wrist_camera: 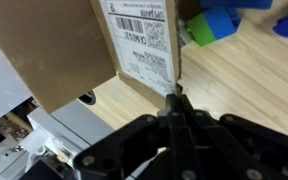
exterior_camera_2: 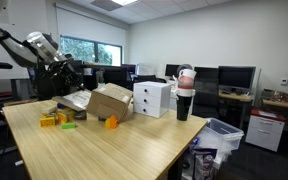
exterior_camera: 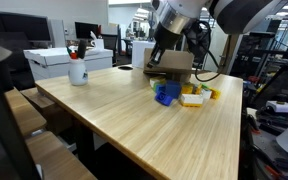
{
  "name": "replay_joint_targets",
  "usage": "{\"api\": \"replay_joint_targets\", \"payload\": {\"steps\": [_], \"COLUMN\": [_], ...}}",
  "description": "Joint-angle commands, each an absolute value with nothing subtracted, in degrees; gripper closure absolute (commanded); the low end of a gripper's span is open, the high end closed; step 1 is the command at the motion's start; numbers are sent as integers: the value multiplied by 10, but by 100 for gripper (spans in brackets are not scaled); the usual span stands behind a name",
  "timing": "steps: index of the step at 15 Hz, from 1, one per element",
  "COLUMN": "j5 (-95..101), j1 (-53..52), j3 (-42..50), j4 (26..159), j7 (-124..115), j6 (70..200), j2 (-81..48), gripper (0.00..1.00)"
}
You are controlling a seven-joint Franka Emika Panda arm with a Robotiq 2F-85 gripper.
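A brown cardboard box (exterior_camera: 174,62) (exterior_camera_2: 110,103) lies on the wooden table (exterior_camera: 134,130) (exterior_camera_2: 104,150) with a flap folded out. In the wrist view that flap (wrist_camera: 114,40) carries a white shipping label (wrist_camera: 144,40). My gripper (wrist_camera: 179,97) (exterior_camera: 156,57) is shut, and its black fingertips pinch the flap's lower edge. In an exterior view the arm reaches down to the box from above. Blue and green blocks (wrist_camera: 214,22) lie just past the flap.
Several coloured blocks (exterior_camera: 179,95) (exterior_camera_2: 56,119) lie beside the box, with an orange one (exterior_camera_2: 111,122) in front of it. A white box (exterior_camera: 59,60) (exterior_camera_2: 152,98) and a cup holding pens (exterior_camera: 77,70) (exterior_camera_2: 185,95) stand further along. Desks and monitors surround the table.
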State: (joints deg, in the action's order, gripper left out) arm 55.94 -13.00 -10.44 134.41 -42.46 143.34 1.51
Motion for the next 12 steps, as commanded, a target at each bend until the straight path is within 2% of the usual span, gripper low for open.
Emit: {"api": "replay_joint_targets", "payload": {"steps": [1,8,9,10,12], "j5": [579,620,617,569,514], "j1": [-126,-119,-120,-133,-140], "j3": [-116,-129,-130,-133,-135], "j4": [1350,1341,1344,1365,1387], "j7": [-447,-473,-473,-435,-395], "j6": [1419,1403,1403,1410,1418], "j2": [62,102,103,100,94], "gripper": [96,96,71,58,45]}}
